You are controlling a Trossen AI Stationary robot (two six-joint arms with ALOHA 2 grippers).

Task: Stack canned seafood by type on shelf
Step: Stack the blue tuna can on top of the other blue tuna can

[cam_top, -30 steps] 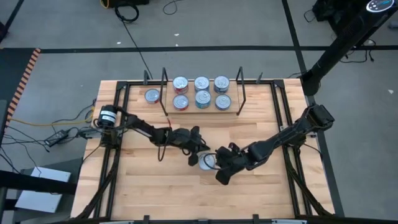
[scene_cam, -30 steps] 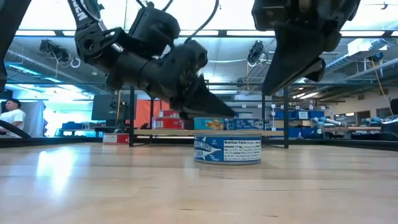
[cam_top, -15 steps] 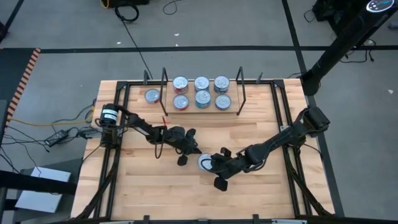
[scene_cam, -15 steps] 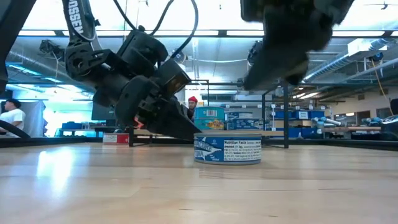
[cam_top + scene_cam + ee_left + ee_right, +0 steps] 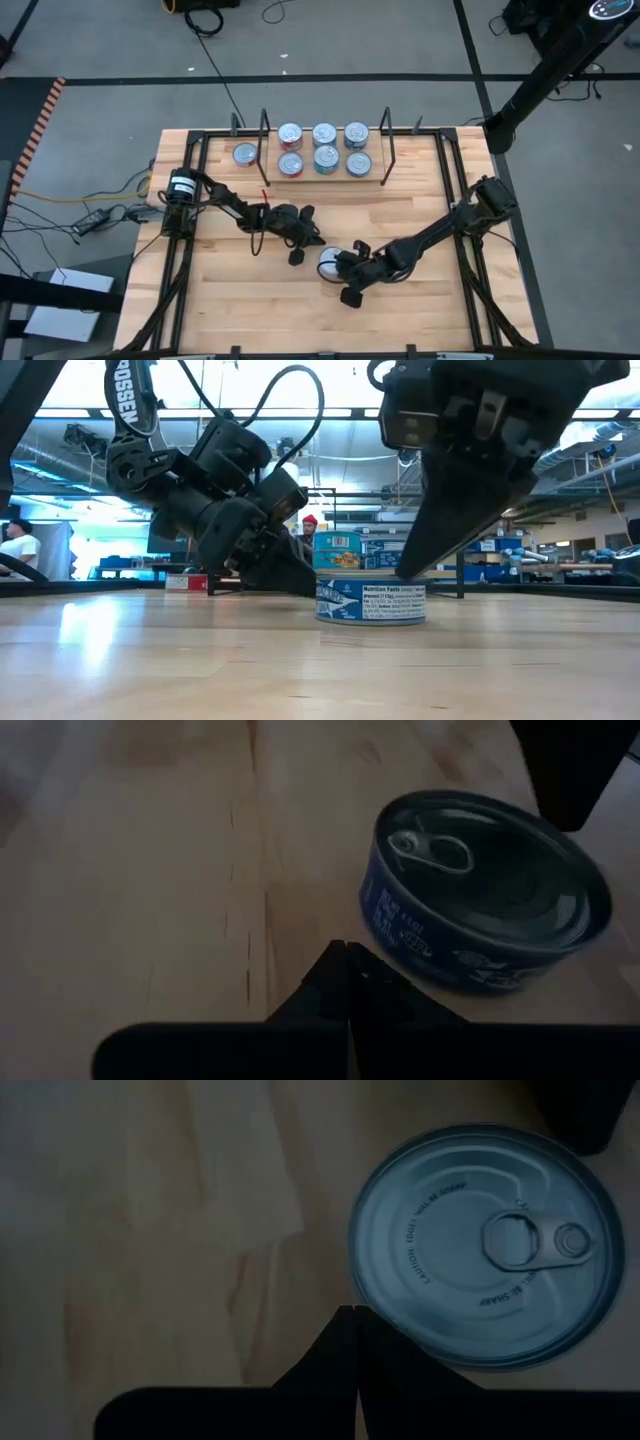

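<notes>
A blue-labelled tin [image 5: 330, 263] is seen lying flat on the desk [image 5: 230, 300], near its middle, flanked by both pincers. The left pincer [image 5: 314, 249] and the right pincer [image 5: 341, 271] are each shown with fingers pressed together — neither holds anything. On the shelf [image 5: 325, 178] tins (labels hard to read from above) stand in six spots, some stacked two high; another tin [image 5: 245, 154] sits just outside its left frame.
</notes>
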